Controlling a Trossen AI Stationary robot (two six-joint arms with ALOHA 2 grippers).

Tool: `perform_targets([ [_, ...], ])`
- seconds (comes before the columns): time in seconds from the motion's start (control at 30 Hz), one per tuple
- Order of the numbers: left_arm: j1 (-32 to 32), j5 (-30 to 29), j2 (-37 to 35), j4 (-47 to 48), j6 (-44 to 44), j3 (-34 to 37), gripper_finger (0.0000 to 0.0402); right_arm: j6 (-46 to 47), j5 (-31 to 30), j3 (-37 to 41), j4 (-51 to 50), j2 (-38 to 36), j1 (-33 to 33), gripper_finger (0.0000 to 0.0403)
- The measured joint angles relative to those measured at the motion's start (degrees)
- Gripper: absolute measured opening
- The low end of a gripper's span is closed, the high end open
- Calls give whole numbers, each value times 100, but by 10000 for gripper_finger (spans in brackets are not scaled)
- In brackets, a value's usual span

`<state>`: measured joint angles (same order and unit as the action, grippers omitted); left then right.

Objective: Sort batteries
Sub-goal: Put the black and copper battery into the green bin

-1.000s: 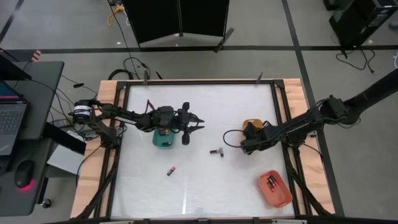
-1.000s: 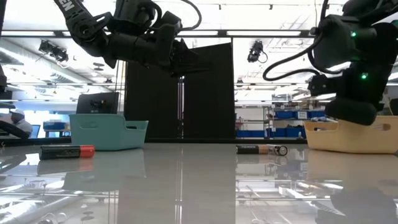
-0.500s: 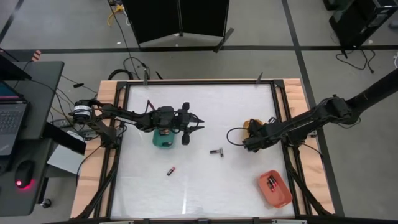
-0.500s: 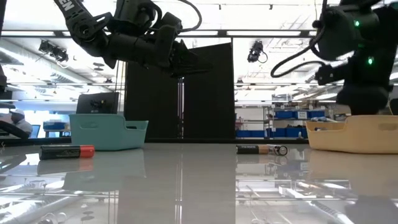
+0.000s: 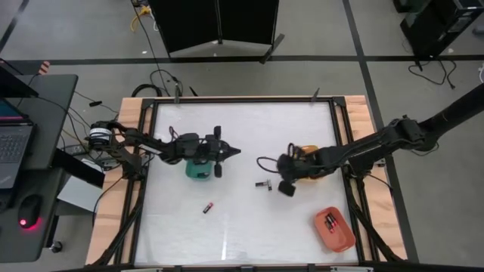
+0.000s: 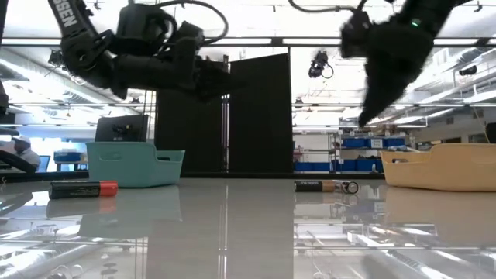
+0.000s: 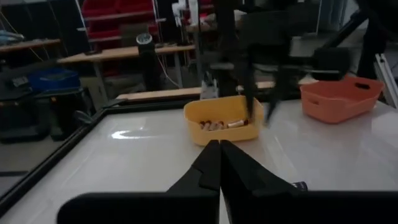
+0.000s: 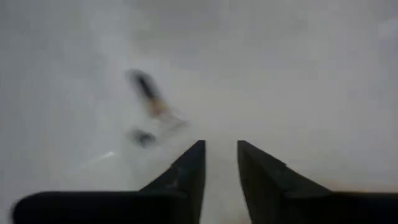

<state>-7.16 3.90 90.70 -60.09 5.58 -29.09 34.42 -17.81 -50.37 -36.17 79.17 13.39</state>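
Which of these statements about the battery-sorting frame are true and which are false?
1. The left gripper is shut and empty. True.
2. The right gripper holds a battery. False: its fingers stand apart with nothing between them.
3. Three batteries, two near the middle and one nearer the front, lie loose on the table. True.
4. The orange tray is empty. False: it holds batteries.
5. The left gripper is above the yellow tray. False: it is by the teal tray.

A grey floor (image 5: 68,38) crossed by dark lines surrounds the table, with a black partition panel (image 5: 219,23) behind and a laptop desk (image 5: 30,143) alongside.
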Motion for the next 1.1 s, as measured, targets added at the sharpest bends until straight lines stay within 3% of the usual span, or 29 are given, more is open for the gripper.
perform_targets([
  [0.17,4,4,1,-503,-11,298,12,-1074,565,-2,1430,528,0,33],
  [0.27,15,107,2,-492,-43,320,10,-1460,749,-3,1738,918,-9,23],
  [0.73,20,137,2,-481,-172,320,9,-2089,1119,-573,1657,2047,-160,148],
  [1.1,20,129,2,-468,-148,317,8,-2147,1150,-769,1457,2392,-414,144],
])
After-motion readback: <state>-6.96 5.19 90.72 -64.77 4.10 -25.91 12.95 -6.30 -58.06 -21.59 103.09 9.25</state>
